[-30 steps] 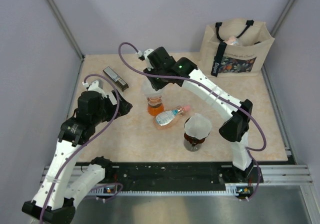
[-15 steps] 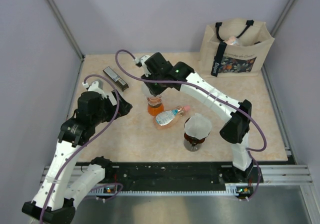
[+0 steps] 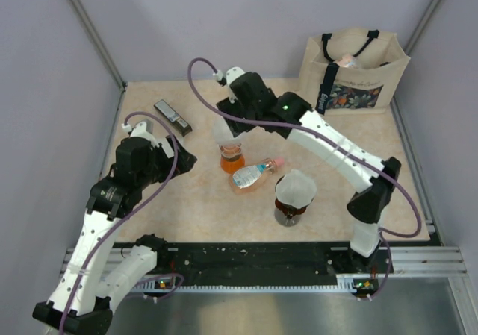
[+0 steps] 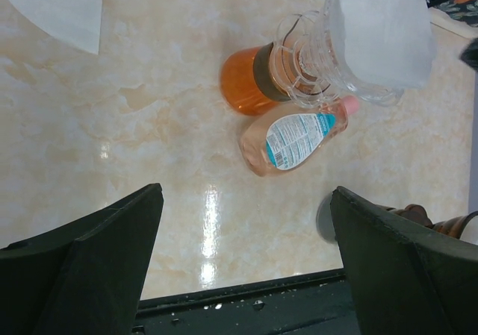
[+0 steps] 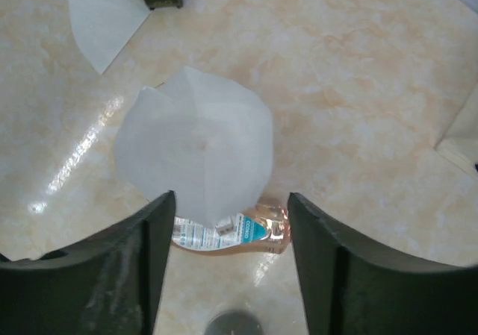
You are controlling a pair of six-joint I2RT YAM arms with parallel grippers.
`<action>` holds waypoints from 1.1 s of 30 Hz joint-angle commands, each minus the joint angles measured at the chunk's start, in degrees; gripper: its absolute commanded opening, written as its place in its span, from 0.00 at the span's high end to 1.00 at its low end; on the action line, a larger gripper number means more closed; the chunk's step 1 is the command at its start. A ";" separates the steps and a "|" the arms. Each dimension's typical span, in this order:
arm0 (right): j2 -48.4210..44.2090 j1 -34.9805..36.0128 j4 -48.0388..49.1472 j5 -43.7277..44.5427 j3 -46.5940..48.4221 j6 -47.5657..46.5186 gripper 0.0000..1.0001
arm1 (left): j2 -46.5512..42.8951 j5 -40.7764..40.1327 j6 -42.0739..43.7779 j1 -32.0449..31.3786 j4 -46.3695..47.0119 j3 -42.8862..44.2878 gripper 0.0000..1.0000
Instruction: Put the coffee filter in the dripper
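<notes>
Moved since half a second ago: only the right arm, elbow swung out to the right, wrist drawn slightly toward the far side; no shift among things on the table (image 3: 194, 201). Right tool (image 5: 230, 201) partly open and still opening, gripping nothing, poised over a second filter (image 5: 198, 152) seated in a clear cup (image 4: 306, 51) stacked on an orange glass (image 4: 243, 77). Left tool (image 4: 246, 192) wide open and holding nothing, hanging above the table at the left. Filter (image 3: 296, 187) already in the mouth of the dripper (image 3: 290, 214), at the near right, well apart from both tools (task apparently complete, judging by this layout).

Risks: a descent by the right tool onto the stacked cup, enough to topple it and spill orange liquid over the bottle (image 4: 295, 141) lying just beside; a grab at the wrong filter; a brush from the right arm against the dripper, enough to dislodge paper so light.

Appearance of the filter: thin white paper, opened into a cone, upper edge standing well proud of the dark amber rim, slightly uneven, perhaps not fully seated. Third filter (image 5: 104, 18) flat and fan-shaped, on the table at the far left.
</notes>
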 commanded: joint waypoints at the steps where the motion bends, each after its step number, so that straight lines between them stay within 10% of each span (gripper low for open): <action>1: -14.18 -0.26 10.12 8.13 -8.82 1.47 0.30 | -0.55 -0.97 -0.13 0.14 0.51 0.34 0.01; 4: -21.12 -1.84 15.75 10.60 -18.39 3.57 0.01 | -0.81 -2.80 -0.31 0.14 -0.02 0.43 0.01; 18: -54.61 -28.02 23.24 15.26 -59.96 23.52 0.01 | -2.22 -12.30 -1.98 0.14 -2.83 -0.27 0.01; 33: -76.16 -29.09 25.09 22.73 -82.67 29.86 0.01 | -5.20 -14.33 -4.00 0.14 -2.92 -4.05 0.01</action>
